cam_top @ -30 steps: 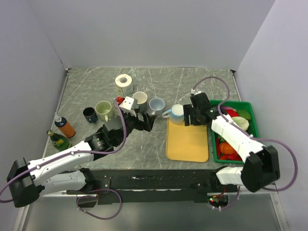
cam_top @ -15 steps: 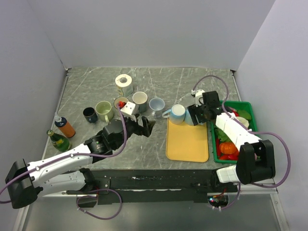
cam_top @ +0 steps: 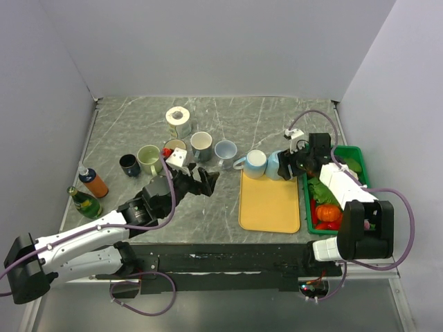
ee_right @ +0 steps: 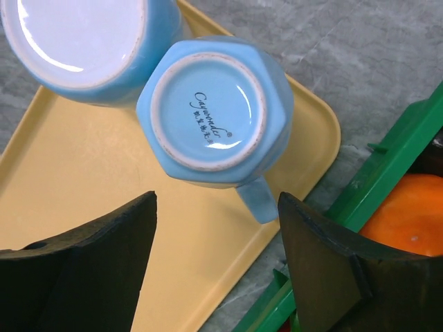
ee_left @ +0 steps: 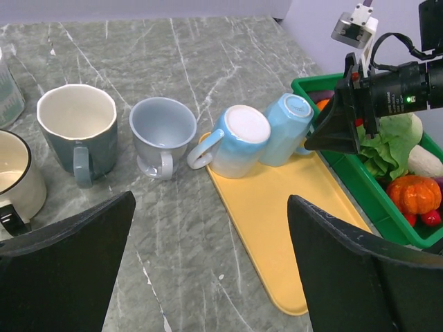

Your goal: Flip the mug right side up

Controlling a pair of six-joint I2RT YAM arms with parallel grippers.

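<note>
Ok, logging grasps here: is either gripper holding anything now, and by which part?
Nothing is held. The right gripper is open, the octagonal blue mug lying free ahead of its fingers; the left gripper is open too.

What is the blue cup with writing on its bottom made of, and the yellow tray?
The blue mug looks like glazed ceramic: shiny skin, a paler bare ring around its base and a printed maker's stamp. The yellow tray is probably plastic: smooth, dull, with a rounded raised rim.

Bright even light, soft shadows, near foreground seemingly blurred
</note>
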